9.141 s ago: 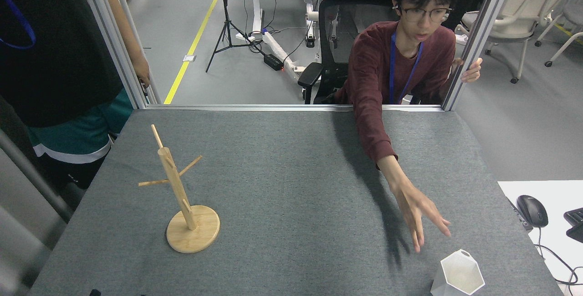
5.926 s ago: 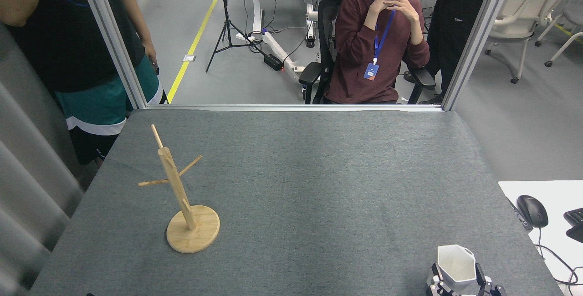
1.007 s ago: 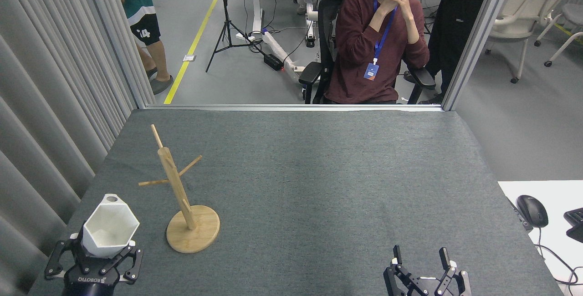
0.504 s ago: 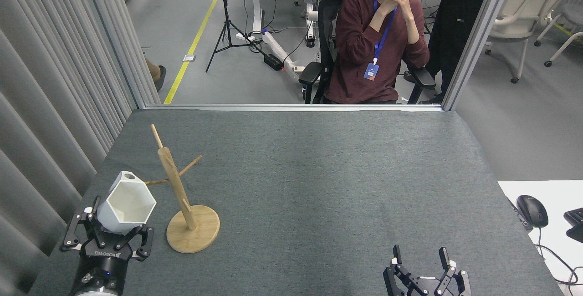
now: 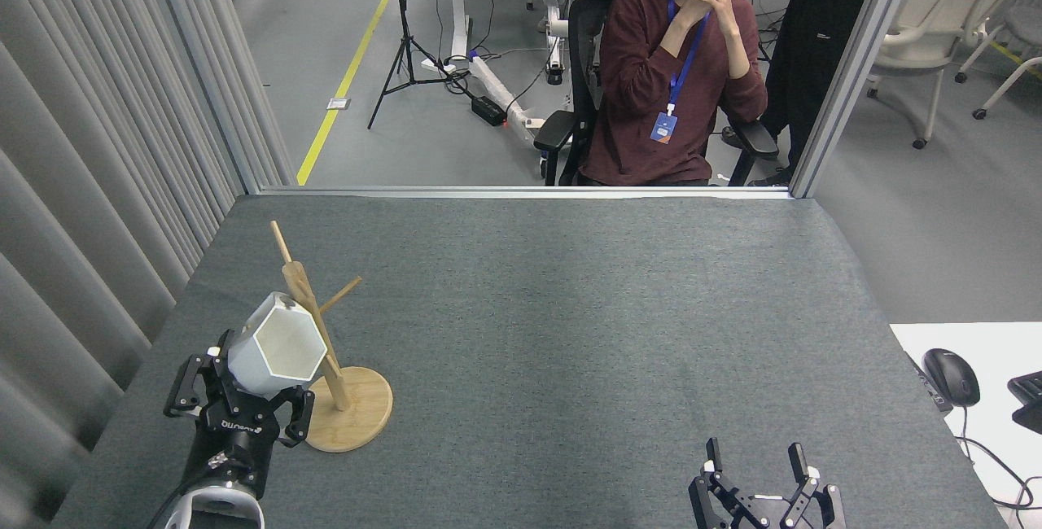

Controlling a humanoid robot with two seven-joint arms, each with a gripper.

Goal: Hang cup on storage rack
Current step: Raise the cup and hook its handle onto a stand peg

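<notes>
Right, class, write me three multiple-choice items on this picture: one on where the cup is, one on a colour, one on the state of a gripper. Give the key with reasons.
1. Where is the cup?
A. On the table by the mouse
B. Held up against the storage rack
C. In the seated person's hand

2. What colour is the table surface?
A. Grey
B. Red
C. Yellow

3. How is the right gripper?
A. Shut on the cup
B. Shut on a peg
C. Open, holding nothing

Key: 1 B, the left gripper holds it beside the post. 2 A, grey felt-like cover. 3 C, its fingers stand apart with nothing between them.
</notes>
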